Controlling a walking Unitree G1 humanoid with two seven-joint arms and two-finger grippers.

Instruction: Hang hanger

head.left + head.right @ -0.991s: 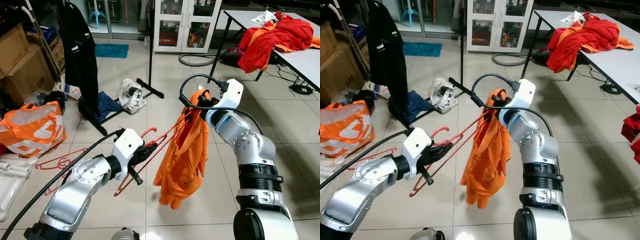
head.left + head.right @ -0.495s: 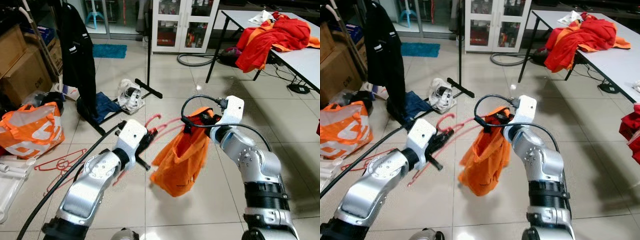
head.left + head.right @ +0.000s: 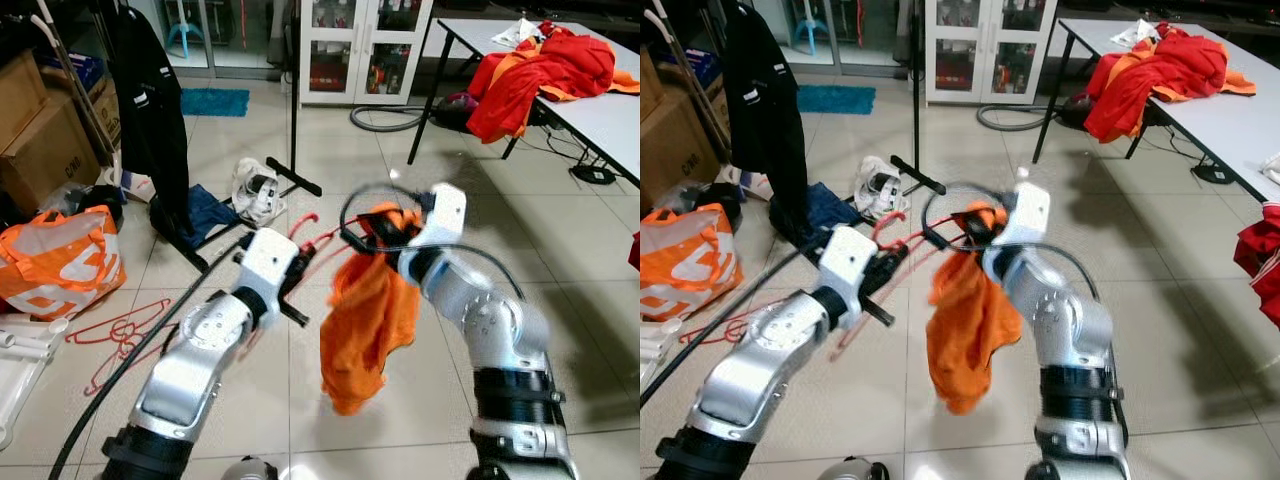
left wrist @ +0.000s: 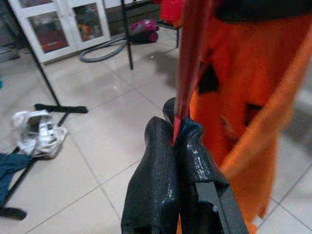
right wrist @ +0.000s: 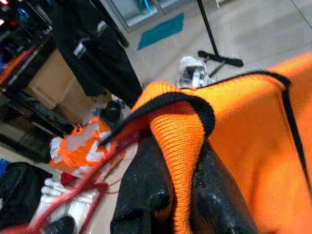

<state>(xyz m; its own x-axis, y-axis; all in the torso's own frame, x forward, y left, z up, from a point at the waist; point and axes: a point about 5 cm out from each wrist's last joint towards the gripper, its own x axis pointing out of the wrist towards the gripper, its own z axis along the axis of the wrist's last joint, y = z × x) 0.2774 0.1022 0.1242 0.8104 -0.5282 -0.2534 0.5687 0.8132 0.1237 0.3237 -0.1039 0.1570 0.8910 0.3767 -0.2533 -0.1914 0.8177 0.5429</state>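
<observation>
You're over a pale tiled floor [image 3: 250, 390] with a clothes rack [image 3: 293, 120] ahead. The red hanger [image 3: 318, 243] sits in mid-air between your 2 arms, carrying an orange garment [image 3: 365, 310] that droops toward the floor. Your left gripper [image 4: 176, 141] is pinched tight on the hanger's thin red bar. Your right gripper [image 5: 183, 170] is clamped on the garment's black-trimmed collar. A black coat [image 3: 150, 110] hangs on the rack; an orange bag [image 3: 55, 265] and spare red hangers [image 3: 115, 335] lie left.
</observation>
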